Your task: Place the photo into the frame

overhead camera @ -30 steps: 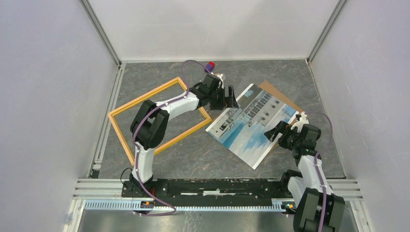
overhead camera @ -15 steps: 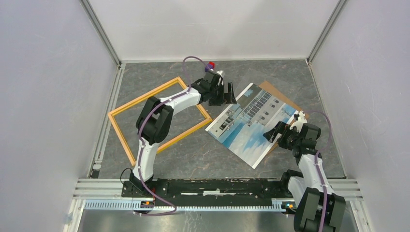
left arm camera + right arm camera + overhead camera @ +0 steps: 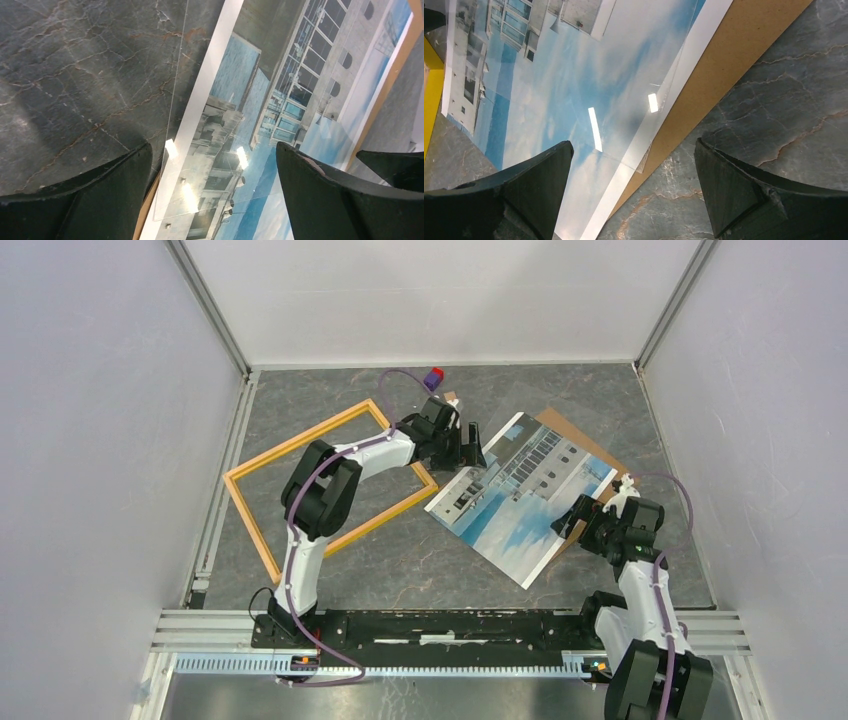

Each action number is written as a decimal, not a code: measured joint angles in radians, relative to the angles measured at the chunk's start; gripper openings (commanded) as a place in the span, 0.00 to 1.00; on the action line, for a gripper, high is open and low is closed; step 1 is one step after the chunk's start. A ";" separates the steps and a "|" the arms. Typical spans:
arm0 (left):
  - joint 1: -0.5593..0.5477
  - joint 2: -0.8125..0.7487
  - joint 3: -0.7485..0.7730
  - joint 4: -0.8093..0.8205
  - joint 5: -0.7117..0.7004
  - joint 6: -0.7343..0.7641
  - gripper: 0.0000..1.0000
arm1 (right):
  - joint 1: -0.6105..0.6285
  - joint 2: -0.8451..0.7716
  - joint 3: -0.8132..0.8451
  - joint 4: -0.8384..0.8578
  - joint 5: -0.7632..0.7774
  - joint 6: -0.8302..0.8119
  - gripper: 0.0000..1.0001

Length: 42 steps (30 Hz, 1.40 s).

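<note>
Left tool [image 3: 212, 147] spread above photo [image 3: 520, 495] edge, right tool [image 3: 633, 144] spread above opposite edge

Orange, blue and brown on grey

The frame [image 3: 300, 441], left of centre, is orange-yellow. The photo [image 3: 520, 495], right of centre, shows white buildings with dark window grids, blue sky and a white border; plain brown backing board [image 3: 585, 443] edges its upper right. The table [image 3: 400, 560] is dark grey marble with rusty veins.
</note>
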 measured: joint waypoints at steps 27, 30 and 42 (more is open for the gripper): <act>0.058 0.030 -0.115 0.337 0.248 -0.311 0.99 | -0.002 0.220 0.105 0.058 0.039 -0.065 0.98; 0.062 0.055 -0.097 0.370 0.255 -0.357 0.98 | -0.003 0.229 0.105 0.074 0.046 -0.072 0.98; 0.090 0.157 -0.152 0.766 0.261 -0.665 0.85 | -0.008 0.260 0.100 0.145 0.059 -0.090 0.98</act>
